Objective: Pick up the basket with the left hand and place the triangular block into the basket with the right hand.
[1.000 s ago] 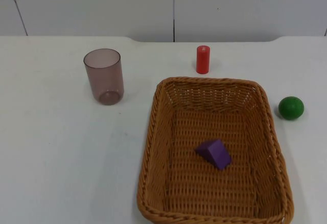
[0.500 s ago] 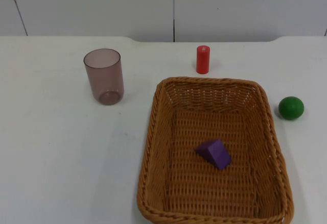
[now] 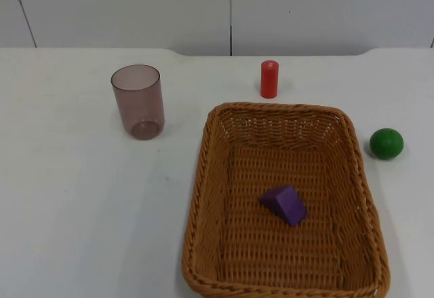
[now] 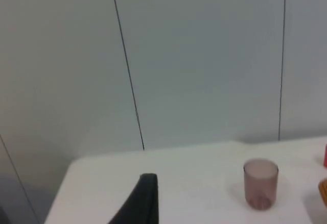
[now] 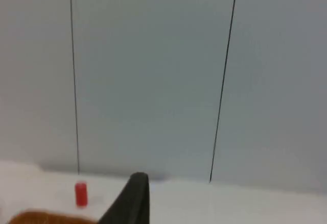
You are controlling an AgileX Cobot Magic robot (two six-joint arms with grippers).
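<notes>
A brown wicker basket (image 3: 197, 203) rests on the white table, right of centre and near the front edge. The purple triangular block (image 3: 285, 204) lies inside it on the woven floor, tilted on one face. Neither arm reaches over the table in the top view. My left gripper (image 4: 143, 203) hangs back above the table's left end, facing the grey wall, well apart from the basket's edge (image 4: 323, 188). My right gripper (image 5: 130, 201) is likewise raised and drawn back, with the basket's rim (image 5: 46, 218) below and ahead of it.
A translucent brownish cup (image 3: 138, 101) stands upright left of the basket, and also ahead of the left gripper (image 4: 260, 183). A red cylinder (image 3: 269, 79) stands just behind the basket. A green ball (image 3: 386, 143) lies to its right.
</notes>
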